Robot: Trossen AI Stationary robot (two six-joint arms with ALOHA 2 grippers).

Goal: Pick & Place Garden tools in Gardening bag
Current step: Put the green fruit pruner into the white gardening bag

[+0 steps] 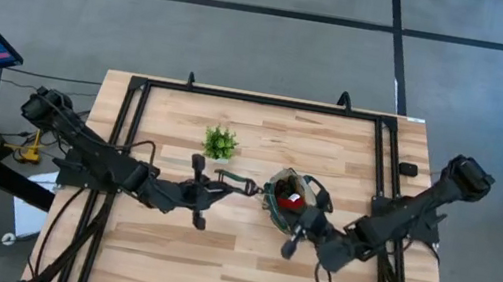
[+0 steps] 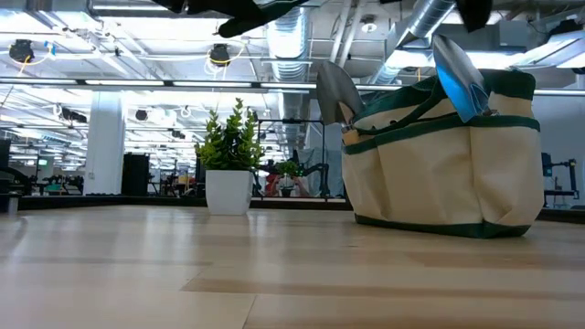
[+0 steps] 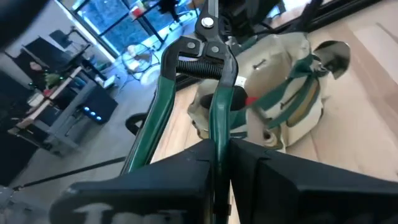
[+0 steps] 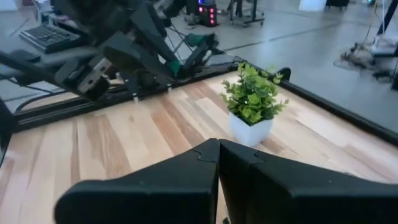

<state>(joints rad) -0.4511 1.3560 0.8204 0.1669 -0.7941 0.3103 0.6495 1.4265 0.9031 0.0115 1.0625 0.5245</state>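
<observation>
The beige gardening bag with green trim [image 1: 287, 182] stands upright on its base right of the table's middle. Trowel blades [image 2: 336, 90] stick up out of it, and a red piece [image 1: 294, 200] shows inside. My left gripper [image 1: 215, 192] is left of the bag, shut on green-handled pruners [image 1: 242, 186] whose head points toward the bag. In the left wrist view the pruners [image 3: 205, 37] are above the table with the bag [image 3: 280, 93] beyond them. My right gripper [image 1: 301, 232] is by the bag's near side. Its fingers [image 4: 219, 162] are shut and empty. My left gripper pinches one green handle of the pruners [image 3: 221, 121] between its two fingers, back from the spring. The other handle [image 3: 149, 124] runs past the outside of one finger. The fingers lie along the pruners, coming level from the table's left. The pruners are lifted clear, head forward.
A small green plant in a white pot [image 1: 220, 142] stands on the table behind my left gripper and also shows in the low view [image 2: 228, 155]. A black frame [image 1: 258, 100] rims the table. Bare wood lies toward the near edge.
</observation>
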